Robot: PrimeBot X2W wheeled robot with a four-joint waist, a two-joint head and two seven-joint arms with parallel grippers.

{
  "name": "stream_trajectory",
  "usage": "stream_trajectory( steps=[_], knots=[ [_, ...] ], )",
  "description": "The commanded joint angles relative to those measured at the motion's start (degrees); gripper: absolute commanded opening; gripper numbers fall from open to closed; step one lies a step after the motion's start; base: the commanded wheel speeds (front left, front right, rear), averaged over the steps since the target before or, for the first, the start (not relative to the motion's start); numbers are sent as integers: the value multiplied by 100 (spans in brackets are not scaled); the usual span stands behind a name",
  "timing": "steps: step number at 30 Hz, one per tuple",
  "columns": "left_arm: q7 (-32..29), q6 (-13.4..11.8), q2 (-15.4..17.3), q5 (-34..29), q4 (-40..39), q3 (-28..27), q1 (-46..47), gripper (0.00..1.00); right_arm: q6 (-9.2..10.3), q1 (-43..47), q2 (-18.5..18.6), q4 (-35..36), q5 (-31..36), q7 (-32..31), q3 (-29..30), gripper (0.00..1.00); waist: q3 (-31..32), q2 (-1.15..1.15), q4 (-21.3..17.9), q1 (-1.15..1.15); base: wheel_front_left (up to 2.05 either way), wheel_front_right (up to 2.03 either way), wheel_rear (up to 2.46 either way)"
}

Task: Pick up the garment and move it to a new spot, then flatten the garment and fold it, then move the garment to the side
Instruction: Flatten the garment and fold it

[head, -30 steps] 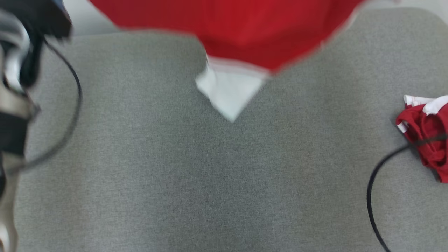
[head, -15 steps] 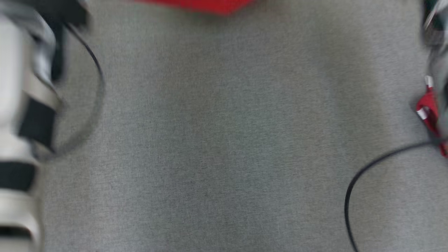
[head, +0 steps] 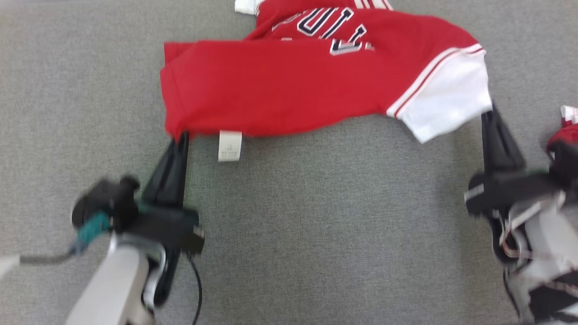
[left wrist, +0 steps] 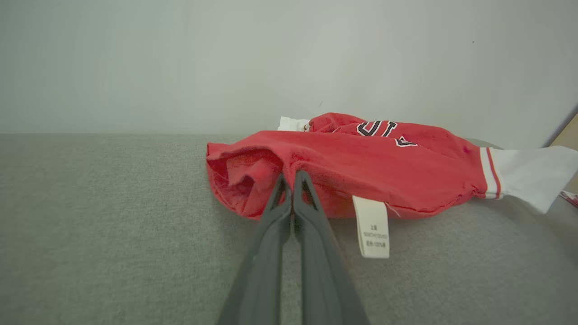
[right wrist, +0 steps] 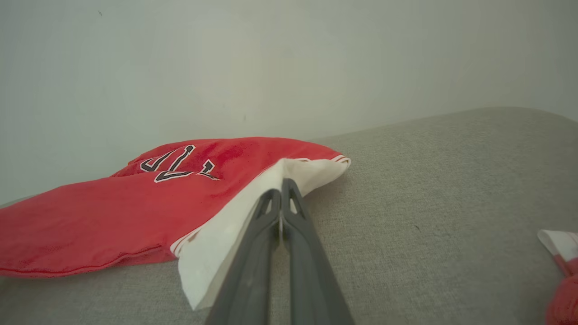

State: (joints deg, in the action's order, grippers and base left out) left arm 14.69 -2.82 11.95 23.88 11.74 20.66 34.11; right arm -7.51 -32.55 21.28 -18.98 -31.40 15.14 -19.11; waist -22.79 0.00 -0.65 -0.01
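Nearest the robot, the left gripper [head: 181, 141] and right gripper [head: 488, 113] stand well apart over the grey fabric worktop [head: 316, 234], each with jaws pressed together on cloth. The left jaws pinch the near-left hem corner of the garment [head: 289, 85]. The right jaws pinch the edge of its white sleeve [head: 447, 104] at the near right. The garment, a red jersey with lettering, lies stretched between them across the far middle of the worktop, bunched along its far edge, with a care label [head: 229, 145] hanging out at the near hem. Assessment: light, soft and limp; it will likely sag and crease wherever unsupported, so corner and hem holds (as taken) suit spreading it. A second red item [head: 564, 140] lies at the right edge, close to the right arm. A pale wall [left wrist: 271, 58] stands beyond.
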Motion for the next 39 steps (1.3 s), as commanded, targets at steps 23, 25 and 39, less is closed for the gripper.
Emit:
stream_trajectory(
  steps=[23, 25, 39],
  knots=[
    [-699, -841, 553, 494, -1820, -105, -3328, 0, 4, 3423, -552, 1512, -431, -655, 589, 0, 1222, 0, -56, 1, 0, 0, 0],
    [-730, -883, 558, 506, -1912, -74, -3453, 0, 4, 3607, -661, 1691, -372, -776, 695, 0, 1251, 0, -49, 1, 0, 0, 0],
    [-902, -979, 577, 527, -2214, 44, -3587, 0, 4, 4016, -1036, 2375, -66, -1305, 1059, 0, 1278, 0, -29, 1, 0, 0, 0]
  ],
)
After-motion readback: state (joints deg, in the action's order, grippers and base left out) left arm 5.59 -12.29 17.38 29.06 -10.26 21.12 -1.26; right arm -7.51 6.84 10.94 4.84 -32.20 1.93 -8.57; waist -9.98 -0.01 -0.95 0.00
